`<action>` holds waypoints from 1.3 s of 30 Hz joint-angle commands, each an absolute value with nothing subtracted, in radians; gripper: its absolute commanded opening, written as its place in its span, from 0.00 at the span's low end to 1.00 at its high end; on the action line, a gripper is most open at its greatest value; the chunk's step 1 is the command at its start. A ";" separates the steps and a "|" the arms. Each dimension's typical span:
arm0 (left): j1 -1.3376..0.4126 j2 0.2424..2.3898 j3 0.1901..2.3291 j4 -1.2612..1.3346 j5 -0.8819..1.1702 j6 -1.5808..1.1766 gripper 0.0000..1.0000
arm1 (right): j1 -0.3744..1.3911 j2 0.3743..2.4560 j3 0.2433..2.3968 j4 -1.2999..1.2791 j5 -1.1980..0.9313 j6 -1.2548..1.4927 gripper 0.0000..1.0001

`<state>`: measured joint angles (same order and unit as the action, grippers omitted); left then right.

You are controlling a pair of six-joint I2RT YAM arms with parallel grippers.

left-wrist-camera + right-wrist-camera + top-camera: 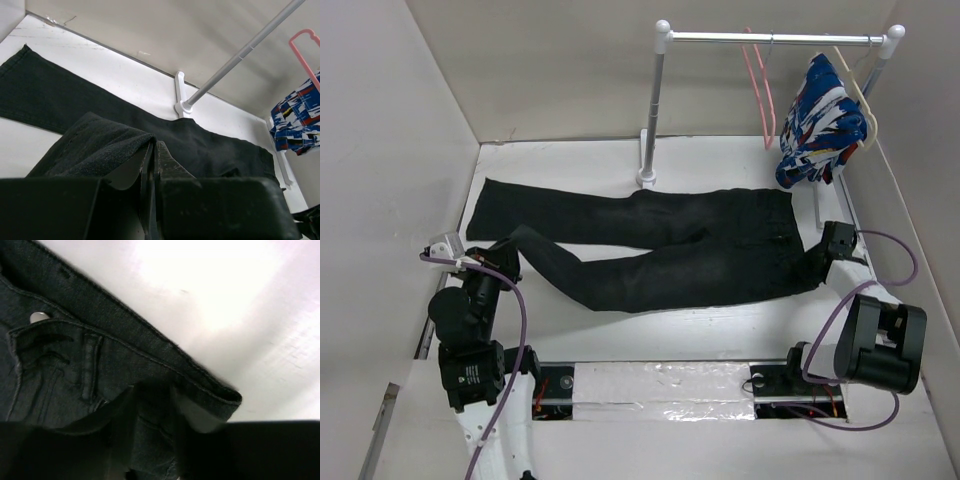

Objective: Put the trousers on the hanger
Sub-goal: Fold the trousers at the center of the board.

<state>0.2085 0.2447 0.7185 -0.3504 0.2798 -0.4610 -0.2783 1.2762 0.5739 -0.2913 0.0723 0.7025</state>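
The black trousers [670, 245] lie flat across the table, waist to the right and legs to the left. My left gripper [513, 243] is shut on the hem end of the near leg; in the left wrist view the cloth [95, 145] folds over the closed fingertips of that gripper [154, 144]. My right gripper [817, 262] sits at the near waist corner. In the right wrist view its fingers [157, 395] are partly open at the waistband [150, 347], near the button. The pink hanger [760, 90] hangs empty on the rail, far from both grippers; it also shows in the left wrist view [303, 61].
A metal rail [770, 38] on white posts [653, 110] stands at the back. A blue, white and red patterned garment [817, 125] hangs on a cream hanger at its right end. White walls enclose the table on the left, back and right.
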 commanded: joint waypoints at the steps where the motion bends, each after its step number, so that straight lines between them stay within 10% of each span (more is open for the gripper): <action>1: 0.201 0.232 0.723 -0.278 0.265 -0.442 0.00 | -0.278 1.293 0.638 -0.233 -0.006 0.623 0.44; 5: 0.201 0.232 0.707 -0.270 0.264 -0.443 0.00 | -0.278 1.165 0.654 -0.334 0.139 0.621 0.71; 12: 0.201 0.230 0.706 -0.268 0.247 -0.445 0.00 | -0.310 1.037 0.551 -0.417 0.183 0.657 0.71; 24: 0.201 0.227 0.699 -0.270 0.238 -0.448 0.00 | -0.310 1.091 0.472 -0.351 0.049 0.695 0.52; 30: 0.201 0.224 0.699 -0.270 0.232 -0.448 0.00 | -0.310 0.984 0.498 -0.417 0.168 0.739 0.04; 39: 0.201 0.222 0.718 -0.282 0.181 -0.452 0.00 | -0.400 0.756 0.709 -0.708 0.408 0.660 0.04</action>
